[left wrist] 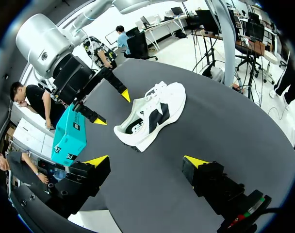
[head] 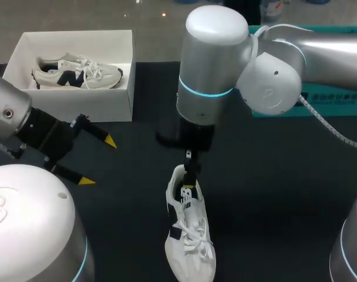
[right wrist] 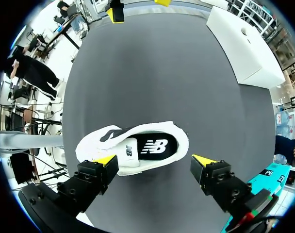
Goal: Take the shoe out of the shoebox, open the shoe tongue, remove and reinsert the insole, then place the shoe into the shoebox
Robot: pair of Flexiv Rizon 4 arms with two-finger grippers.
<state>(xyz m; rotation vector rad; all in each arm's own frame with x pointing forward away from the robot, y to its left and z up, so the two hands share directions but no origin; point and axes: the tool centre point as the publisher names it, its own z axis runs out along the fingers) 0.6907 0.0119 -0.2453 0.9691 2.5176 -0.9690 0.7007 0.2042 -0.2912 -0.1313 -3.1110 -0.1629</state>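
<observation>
A white shoe with navy trim (head: 189,235) lies on the black table (head: 272,200), toe toward the near edge; its dark insole (right wrist: 155,145) shows through the opening. My right gripper (right wrist: 155,159) hangs open just above the shoe's heel end (head: 189,176), one finger over the tongue and one beyond the heel, not touching it. My left gripper (head: 98,161) stands open and empty over the table's left side, pointed at the shoe (left wrist: 152,114) from a distance. The white shoebox (head: 73,103) at the back left holds a second matching shoe (head: 76,73).
A teal box (head: 331,97) stands at the back right of the table, behind my right arm. Bare black tabletop lies between the shoebox and the shoe, and to the shoe's right.
</observation>
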